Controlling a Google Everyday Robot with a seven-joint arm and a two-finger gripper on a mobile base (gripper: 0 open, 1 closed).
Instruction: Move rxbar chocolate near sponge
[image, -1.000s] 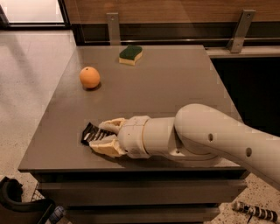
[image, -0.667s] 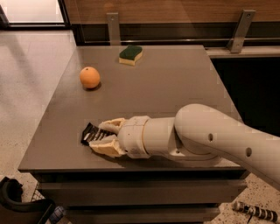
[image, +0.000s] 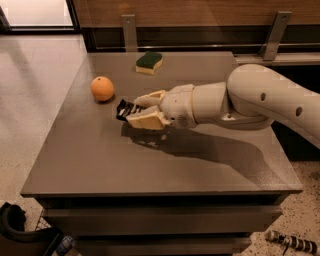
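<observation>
My gripper (image: 138, 110) is shut on the rxbar chocolate (image: 124, 109), a black foil wrapper with white print whose left end sticks out past the fingers (image: 146, 120). It holds the bar above the grey table (image: 90, 165), just right of the orange. The shadow below shows the bar is lifted. The sponge (image: 149, 62), dark green over pale yellow, lies at the table's far edge, well beyond the gripper and a little to its right.
A round orange fruit (image: 102, 88) sits on the table's left part, close to the bar's free end. Two metal brackets (image: 129, 31) rise behind the table against a dark wall. My white arm (image: 260, 100) reaches in from the right.
The gripper has lifted the bar off the table's front area and carried it up and back toward the orange and sponge. The orange and sponge have not moved.
</observation>
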